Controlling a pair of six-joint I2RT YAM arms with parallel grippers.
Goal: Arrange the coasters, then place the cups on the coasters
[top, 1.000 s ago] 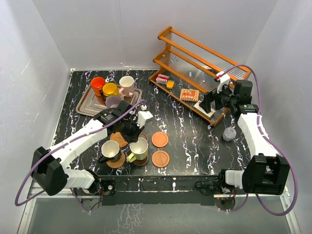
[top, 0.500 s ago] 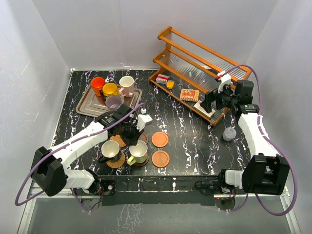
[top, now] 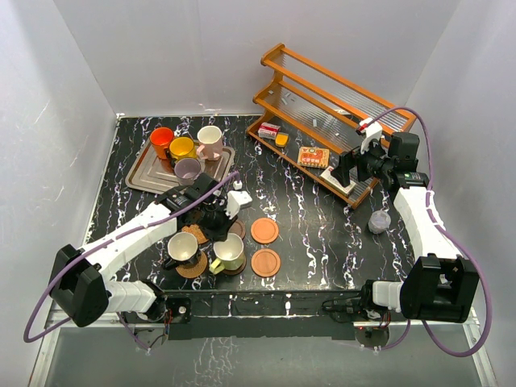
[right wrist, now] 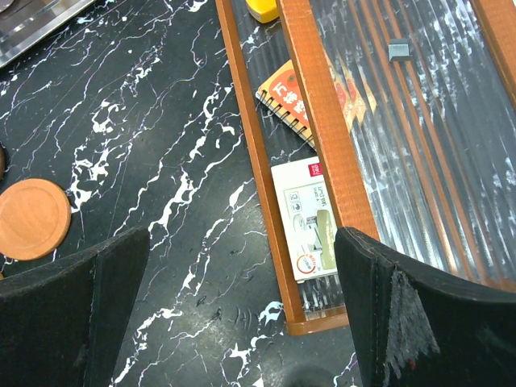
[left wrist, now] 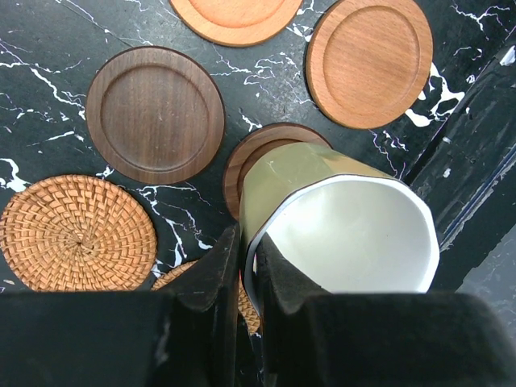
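Here, the left gripper (left wrist: 248, 242) clenches the rim of the pale yellow-green mug (left wrist: 322, 173), with one finger inside and one outside. The mug stands upright over a dark brown wooden coaster (left wrist: 242, 157) near the table's front edge; whether they touch is unclear. Just beside it, the black mug (top: 183, 248) sits on a woven coaster (top: 192, 270). Four more mugs (top: 181, 148) stand on the metal tray (top: 141, 181). The right gripper (right wrist: 242, 242) hangs spread wide, grasping nothing, by the wooden rack (right wrist: 322, 121)
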